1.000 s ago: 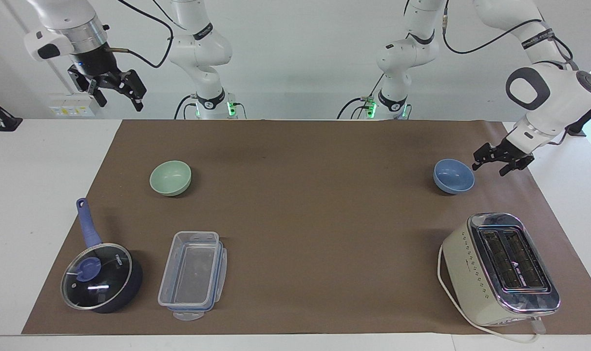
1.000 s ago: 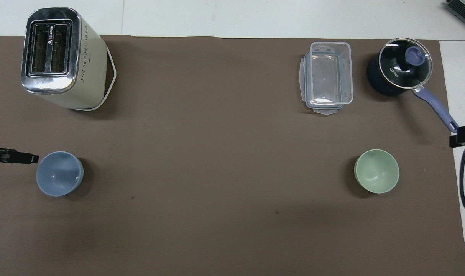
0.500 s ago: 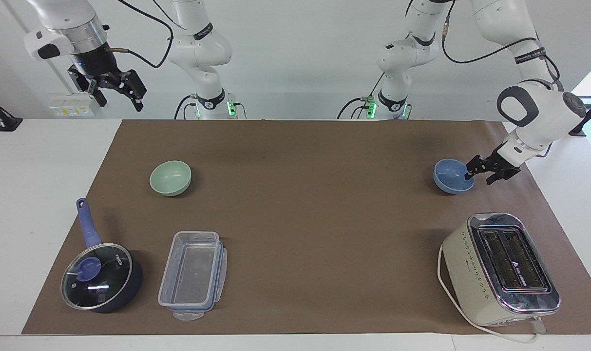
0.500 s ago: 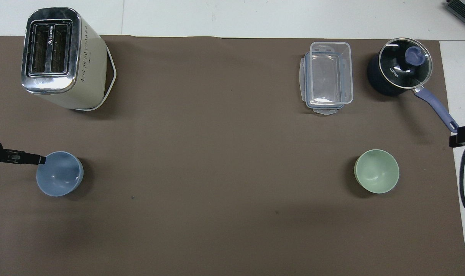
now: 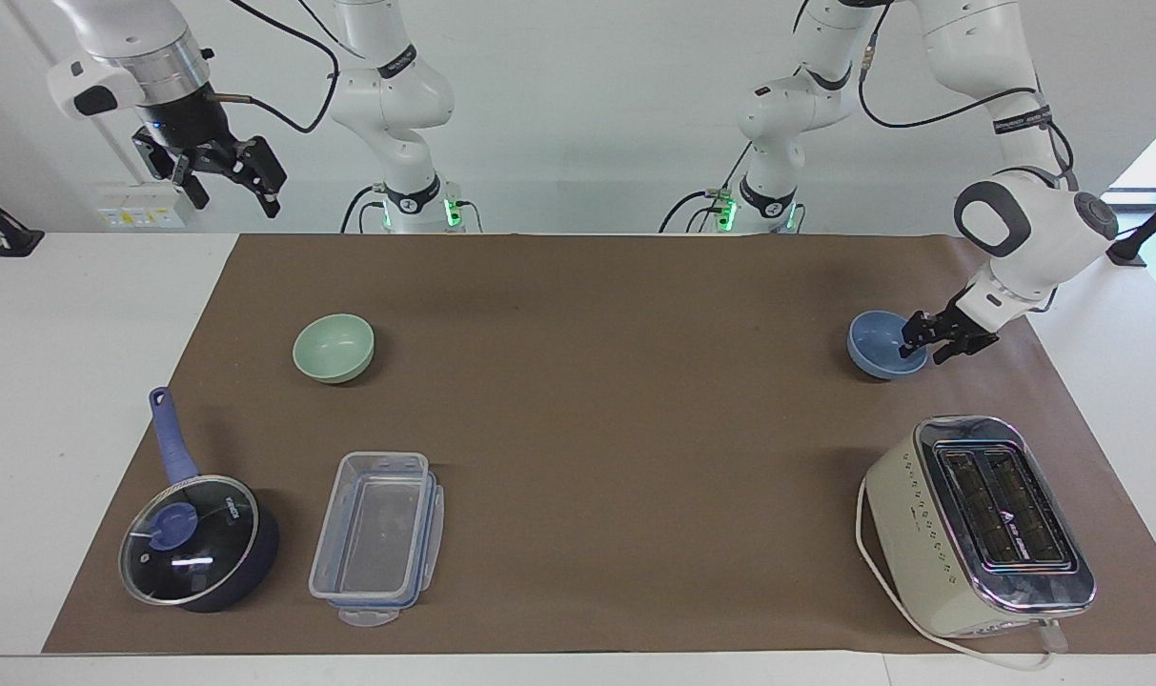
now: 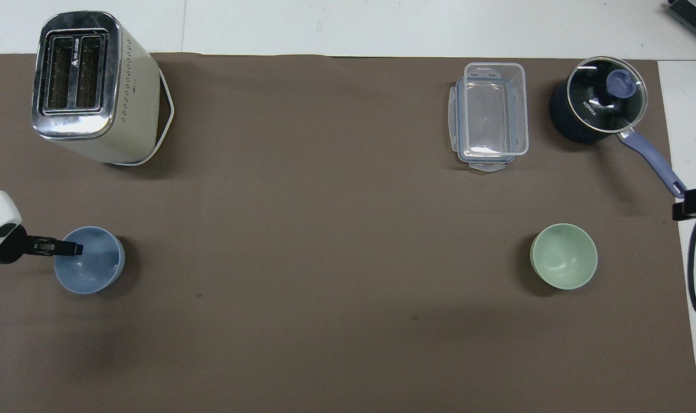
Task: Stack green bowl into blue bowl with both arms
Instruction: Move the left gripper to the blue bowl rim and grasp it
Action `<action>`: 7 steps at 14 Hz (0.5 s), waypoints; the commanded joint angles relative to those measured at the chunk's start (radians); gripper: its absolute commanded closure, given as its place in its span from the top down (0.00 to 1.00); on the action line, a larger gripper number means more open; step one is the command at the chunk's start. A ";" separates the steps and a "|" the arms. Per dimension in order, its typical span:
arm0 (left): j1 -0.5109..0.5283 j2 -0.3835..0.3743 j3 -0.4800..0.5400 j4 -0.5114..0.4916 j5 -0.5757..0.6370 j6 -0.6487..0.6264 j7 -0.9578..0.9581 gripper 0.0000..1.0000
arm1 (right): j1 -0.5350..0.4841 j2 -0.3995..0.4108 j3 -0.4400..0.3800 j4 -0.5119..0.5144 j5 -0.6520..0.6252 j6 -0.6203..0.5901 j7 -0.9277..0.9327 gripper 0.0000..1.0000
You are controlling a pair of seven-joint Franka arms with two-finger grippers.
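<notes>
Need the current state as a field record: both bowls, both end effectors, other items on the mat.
blue bowl: on the mat, toward the left arm's end, upright
green bowl: on the mat, toward the right arm's end, upright, untouched
left end effector: at the blue bowl's rim, one finger over the inside, one outside
right end effector: raised, open, arm waiting
stack: not yet done
other: toaster, saucepan, clear container

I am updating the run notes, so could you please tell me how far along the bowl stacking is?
Nothing is stacked yet: the green bowl sits alone toward the right arm's end of the table. In hand: the left gripper is at the rim of the blue bowl, which rests on the mat. The right gripper waits open, raised off the mat. Left: bringing both bowls together and nesting green into blue.
</notes>
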 commanded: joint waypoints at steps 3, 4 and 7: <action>0.033 -0.010 -0.008 -0.021 -0.021 0.021 0.023 0.31 | -0.007 -0.014 0.001 -0.014 0.002 -0.003 -0.023 1.00; 0.033 -0.010 -0.008 -0.021 -0.021 0.019 0.023 0.19 | -0.007 -0.014 0.001 -0.014 0.002 -0.003 -0.023 1.00; 0.033 -0.010 -0.008 -0.019 -0.021 0.015 0.025 0.00 | -0.007 -0.015 0.001 -0.014 0.002 -0.003 -0.023 1.00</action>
